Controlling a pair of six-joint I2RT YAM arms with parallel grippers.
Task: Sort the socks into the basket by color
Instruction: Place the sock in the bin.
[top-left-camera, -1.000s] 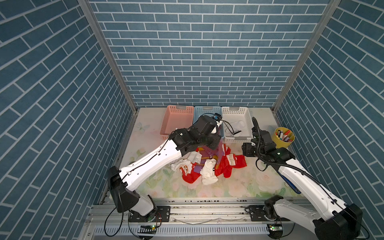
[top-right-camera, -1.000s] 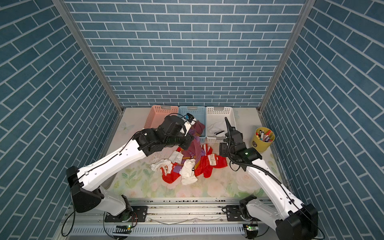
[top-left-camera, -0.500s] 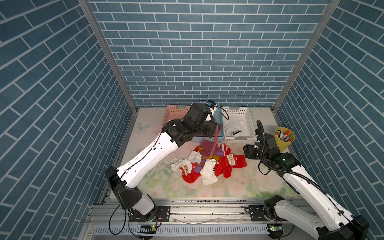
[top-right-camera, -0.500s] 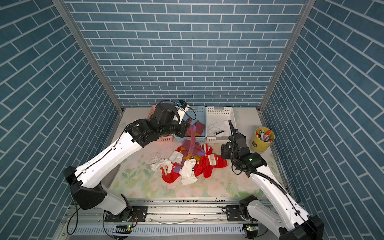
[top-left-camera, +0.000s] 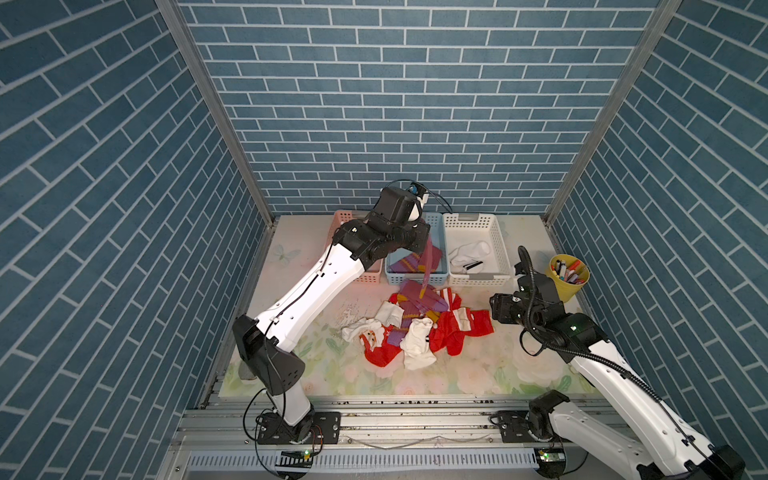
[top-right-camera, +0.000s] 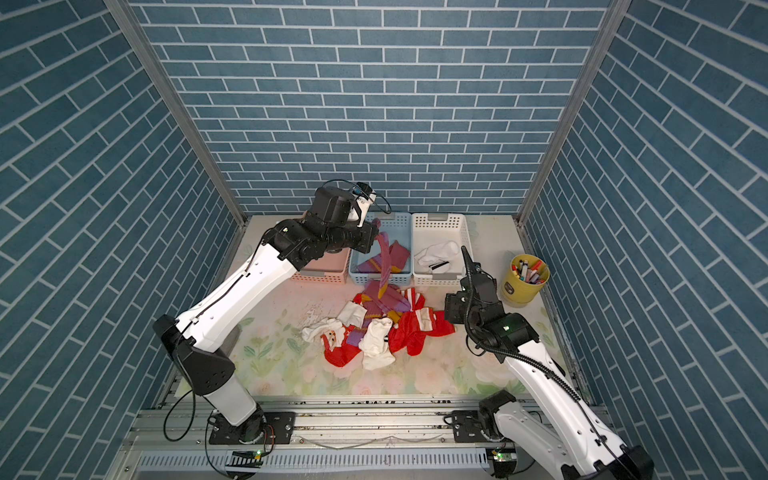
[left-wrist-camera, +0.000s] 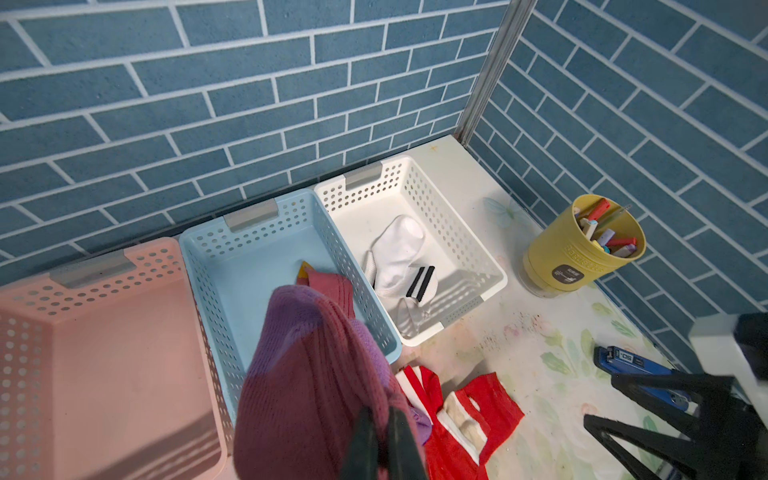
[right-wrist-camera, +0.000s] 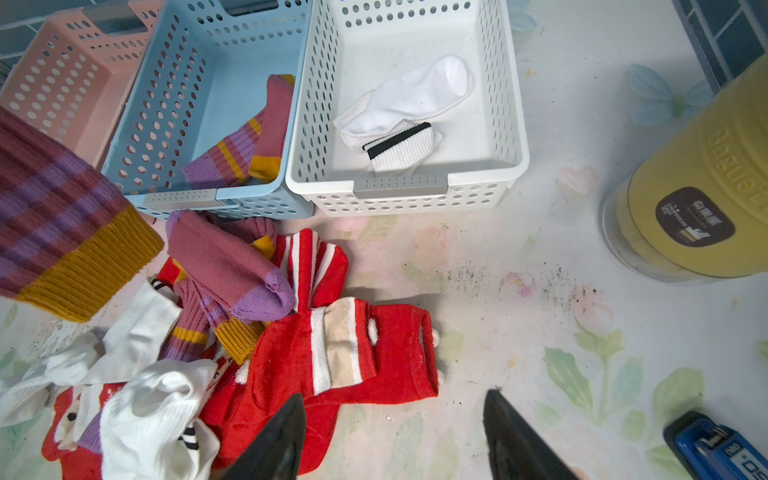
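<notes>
Top views, left arm: the left hand (top-right-camera: 373, 232) is pinched shut on one end of a purple sock (top-left-camera: 427, 262), high above the blue basket (top-left-camera: 415, 277); the sock hangs long, its lower end reaching toward the basket's front wall.
Top views, right arm: the right hand (top-left-camera: 495, 308) hovers just beside the pile of socks (top-left-camera: 415, 332) on the tabletop (top-left-camera: 478, 374); it holds nothing.
Left wrist: the fingers (left-wrist-camera: 363, 440) are closed tight with maroon knit bunched between them; below, the pink basket (left-wrist-camera: 104, 332) is empty; the white basket (left-wrist-camera: 457, 232) holds a white sock (left-wrist-camera: 399, 253).
Right wrist: the right hand's jaws stand wide apart over the edge of a red sock (right-wrist-camera: 353, 353); a second purple sock (right-wrist-camera: 245, 141) lies in the blue basket; the hanging yellow cuff shows in the air near that basket's front corner.
Step in hand: probably the drop-off of the purple sock.
Next move: carry it further back over the blue basket, or lower it, so the trailing cuff clears the front wall; then open; the right hand could close on the red sock for the pink basket.
Progress: early; most socks are unsorted.
</notes>
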